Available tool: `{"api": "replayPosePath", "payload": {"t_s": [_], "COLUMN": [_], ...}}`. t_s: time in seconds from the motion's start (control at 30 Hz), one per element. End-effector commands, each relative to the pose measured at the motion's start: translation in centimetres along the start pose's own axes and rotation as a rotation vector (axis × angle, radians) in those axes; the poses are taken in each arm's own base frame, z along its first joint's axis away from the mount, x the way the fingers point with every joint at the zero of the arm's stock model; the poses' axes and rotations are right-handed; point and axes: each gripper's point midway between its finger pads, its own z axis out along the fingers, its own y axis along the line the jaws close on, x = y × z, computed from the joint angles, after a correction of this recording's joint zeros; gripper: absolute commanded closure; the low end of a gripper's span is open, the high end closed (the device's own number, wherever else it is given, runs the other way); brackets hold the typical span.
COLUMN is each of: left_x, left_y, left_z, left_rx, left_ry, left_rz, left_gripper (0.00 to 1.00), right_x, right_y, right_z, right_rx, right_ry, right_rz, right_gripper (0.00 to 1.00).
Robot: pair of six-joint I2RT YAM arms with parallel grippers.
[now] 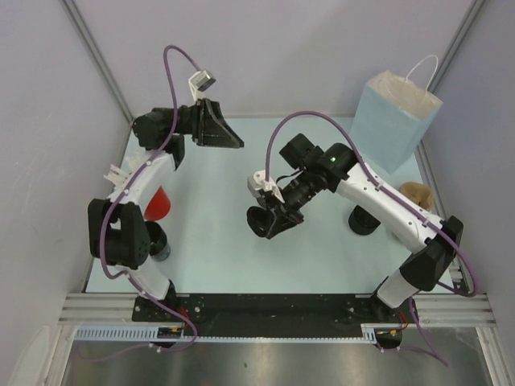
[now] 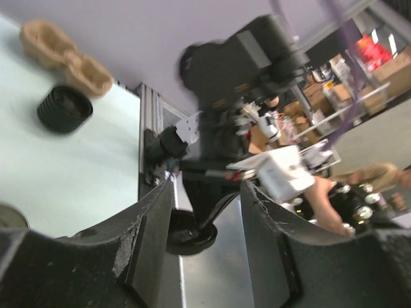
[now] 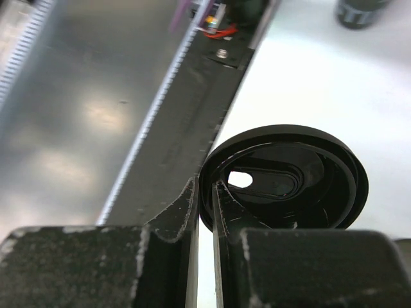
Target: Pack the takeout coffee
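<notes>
the right fingers (image 3: 186, 212) are closed on the rim of the round black sip lid (image 3: 302, 192), one finger inside the rim and one outside. the lid hangs tilted above the surface (image 3: 334, 83), and pale light shows through its sip hole. no cup body can be made out under it. well away from these fingers, towards the arm bases, runs the dark rail (image 3: 186, 115) at the near edge of the surface. beyond the lid, by the left arm's base, stands a short black cup (image 3: 358, 9), well apart from the lid.

the left fingers (image 2: 151, 231) stand about half open with nothing between them, raised near the middle of the far side and pointing across at the right arm.

away from the right fingers on their outer side, a black ribbed stack (image 1: 364, 219) sits on the surface, with the brown pulp carrier (image 1: 416, 193) just behind it. further back in the far right corner the pale-blue paper bag (image 1: 390, 121) stands upright, mouth open; what is inside does not show. a red cup (image 1: 158, 205) is partly hidden by the left arm. bare surface lies between the two pairs of fingers.
</notes>
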Motion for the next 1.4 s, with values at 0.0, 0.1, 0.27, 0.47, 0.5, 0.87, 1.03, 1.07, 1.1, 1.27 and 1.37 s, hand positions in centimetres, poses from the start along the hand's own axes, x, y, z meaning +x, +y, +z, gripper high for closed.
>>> {"api": "replayPosePath", "payload": {"t_s": [0.0, 0.1, 0.27, 0.47, 0.5, 0.87, 1.03, 1.07, 1.1, 1.27, 1.37], "left_x": [1.7, 0.3, -1.6, -1.5, -1.3, -0.7, -3.2, -4.1, -4.9, -13.2, -13.5], "left_y": [-3.3, -4.1, -4.8, -7.1, -8.3, -20.6, -22.5, -23.0, -23.3, -22.1, -19.0], "left_z": [0.1, 0.7, 1.0, 1.3, 1.3, 0.4, -1.0, -1.5, -1.7, -4.7, -5.8], "left_rx": [-0.051, -0.045, -0.051, -0.044, -0.04, -0.052, -0.084, -0.09, -0.092, -0.376, -0.529], "left_ry": [0.216, 0.218, 0.207, 0.206, 0.199, 0.162, 0.082, 0.046, 0.017, -0.328, -0.363], "left_rz": [0.562, 0.577, 0.567, 0.61, 0.634, 1.024, 1.061, 1.123, 1.044, 1.139, 1.128], "left_gripper": [0.47, 0.44, 0.32, 0.01, 0.01, 0.01, 0.0, 0.01, 0.01, 0.01, 0.01], "right_x": [-1.8, -2.5, -3.1, -3.9, -3.9, -3.5, -3.5, -3.5, -3.4, -3.5, -3.7], "right_y": [2.5, 2.1, 1.7, 0.8, 0.7, -0.3, -0.3, -0.5, -0.5, -0.8, -0.9], "right_z": [-1.5, -3.2, -5.0, -6.4, -6.6, -7.1, -7.2, -7.3, -7.2, -7.4, -7.8], "right_rx": [-0.124, -0.111, -0.07, -0.004, 0.005, 0.058, 0.076, 0.081, 0.084, 0.101, 0.113], "right_ry": [-0.125, -0.183, -0.229, -0.25, -0.25, -0.214, -0.2, -0.198, -0.196, -0.19, -0.19], "right_rz": [0.076, 0.097, 0.106, 0.096, 0.099, 0.093, 0.086, 0.085, 0.086, 0.08, 0.078], "right_gripper": [0.93, 0.93, 0.93, 0.93, 0.93, 0.92, 0.92, 0.92, 0.92, 0.92, 0.92]}}
